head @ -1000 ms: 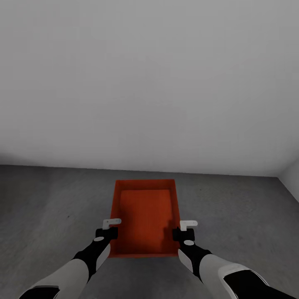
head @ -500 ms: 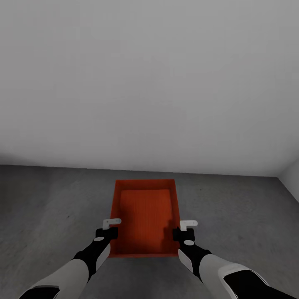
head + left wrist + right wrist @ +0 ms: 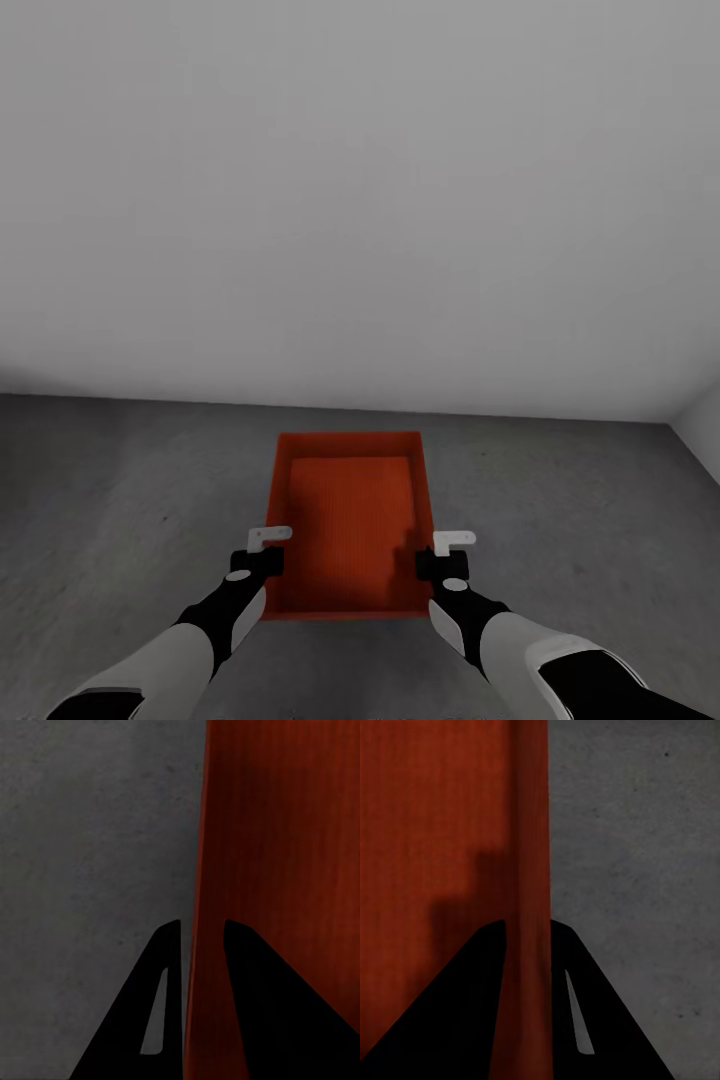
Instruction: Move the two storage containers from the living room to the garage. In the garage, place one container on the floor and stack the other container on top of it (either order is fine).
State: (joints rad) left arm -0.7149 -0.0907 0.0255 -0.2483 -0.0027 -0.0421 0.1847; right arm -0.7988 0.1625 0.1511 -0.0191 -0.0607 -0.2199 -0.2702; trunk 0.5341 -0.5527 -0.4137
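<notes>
While gripped, container (image 3: 350, 520) wall between claw fingers (image 3: 169, 967).

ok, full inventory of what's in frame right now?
storage container: one, orange-red, open top, ribbed inside, over the floor straight ahead, held at both long walls; cannot tell if it touches the floor
floor: one, dark grey mottled concrete, under and around the container
wall: pale grey, plain, behind the container; a second wall meets it at the far right corner
left gripper: one, black fingers straddling the container's left wall, shut on it
right gripper: one, black fingers straddling the container's right wall, shut on it
arms: two, black and white, reaching in from the near edge of the head view
</notes>
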